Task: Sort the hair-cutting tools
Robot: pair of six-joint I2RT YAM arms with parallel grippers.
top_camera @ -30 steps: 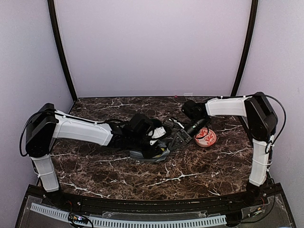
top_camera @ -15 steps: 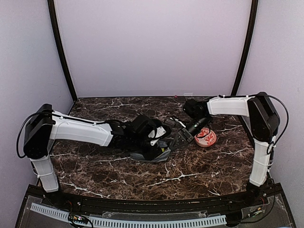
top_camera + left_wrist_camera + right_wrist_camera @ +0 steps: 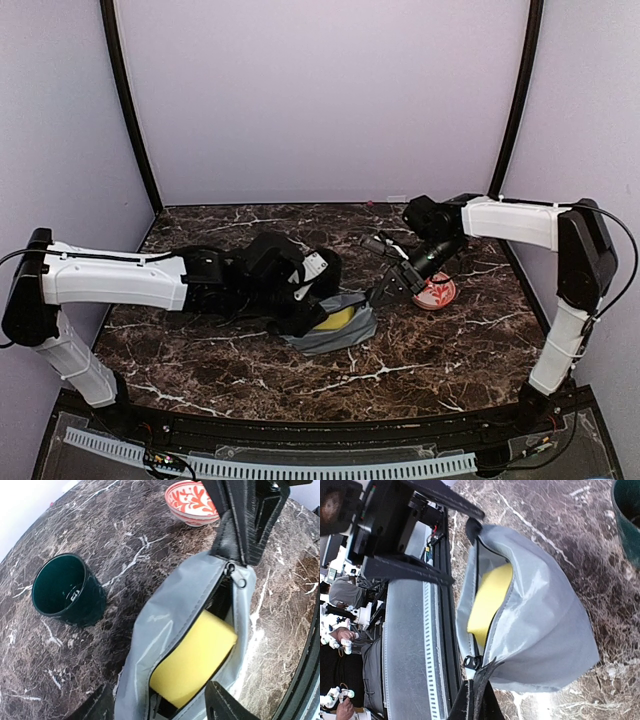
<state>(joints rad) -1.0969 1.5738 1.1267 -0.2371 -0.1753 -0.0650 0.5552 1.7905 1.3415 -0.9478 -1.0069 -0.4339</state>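
Note:
A grey zip pouch [image 3: 345,330] lies mid-table with its zip open and a yellow block [image 3: 336,319] inside. My right gripper [image 3: 388,293] is shut on the pouch's end tab beside the zip pull [image 3: 472,662]. In the right wrist view, the gripper [image 3: 477,700] pinches the pouch [image 3: 545,630]. My left gripper [image 3: 298,308] is open. In the left wrist view, the gripper [image 3: 160,711] straddles the pouch's [image 3: 170,625] other end above the block [image 3: 200,655]. No scissors, comb or clipper show in any view.
A dark green cup [image 3: 65,590] stands upright behind the pouch. A red-and-white patterned bowl [image 3: 435,292] sits right of my right gripper and also shows in the left wrist view [image 3: 192,502]. The table's black front rim [image 3: 300,430] runs along the near edge.
My left arm has drawn back to the left, uncovering the pouch. The pouch mouth now gapes and shows the yellow block. My right gripper has shifted slightly right, still holding the pouch end.

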